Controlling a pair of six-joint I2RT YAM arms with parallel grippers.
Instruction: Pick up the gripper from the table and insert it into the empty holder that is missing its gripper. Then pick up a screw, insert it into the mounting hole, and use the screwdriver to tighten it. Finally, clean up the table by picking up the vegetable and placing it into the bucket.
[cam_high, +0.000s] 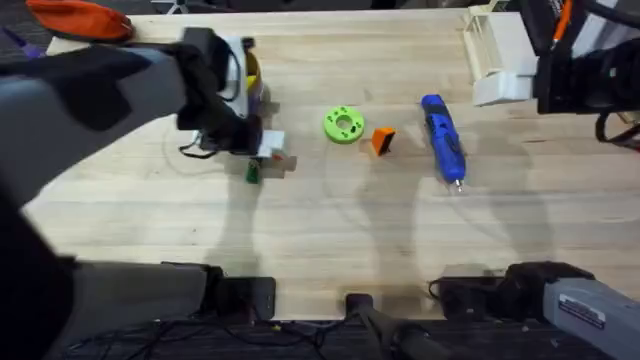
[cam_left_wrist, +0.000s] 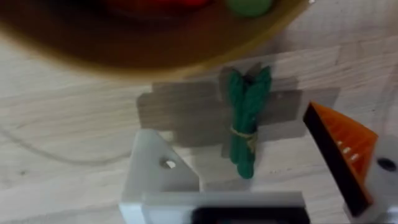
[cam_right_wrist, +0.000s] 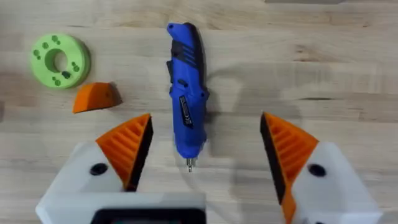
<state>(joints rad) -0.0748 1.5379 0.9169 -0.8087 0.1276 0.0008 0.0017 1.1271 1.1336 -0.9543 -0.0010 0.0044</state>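
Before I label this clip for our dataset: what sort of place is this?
Probably a robotics lab workbench. A plank-grain wooden table holds a blue electric screwdriver, a loose orange gripper wedge and a lime-green ring disc, with robot arms mounted at its near edge.

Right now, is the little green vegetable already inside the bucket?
No, the vegetable lies on the table just outside the bucket rim.
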